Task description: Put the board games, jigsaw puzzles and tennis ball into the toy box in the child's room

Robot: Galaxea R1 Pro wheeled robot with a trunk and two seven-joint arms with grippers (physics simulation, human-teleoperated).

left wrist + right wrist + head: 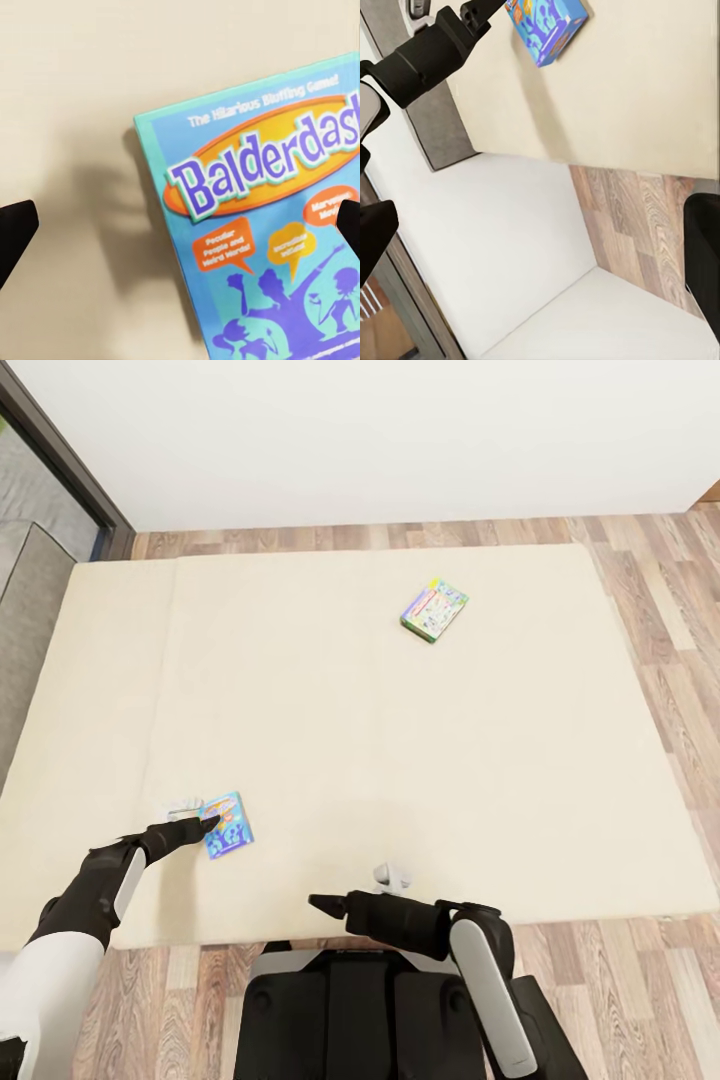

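A small blue board game (228, 826) lies near the front left of the beige bed (350, 740). Its cover (262, 225) reads "Balderdash" in the left wrist view. My left gripper (205, 822) hovers at the box's left edge, open (182, 229). One fingertip (15, 232) is over bare mattress and the other over the cover. A larger green-edged board game (435, 610) lies flat toward the bed's far right. My right gripper (322, 905) is open (540, 247) and empty above the bed's front edge. The right wrist view shows the blue box (547, 22).
A white wall runs behind the bed, with a dark-framed window (60, 460) at the far left. A grey headboard (30, 590) borders the bed's left side. Wood-plank floor (650, 630) lies to the right and in front, where my base (350, 1010) stands.
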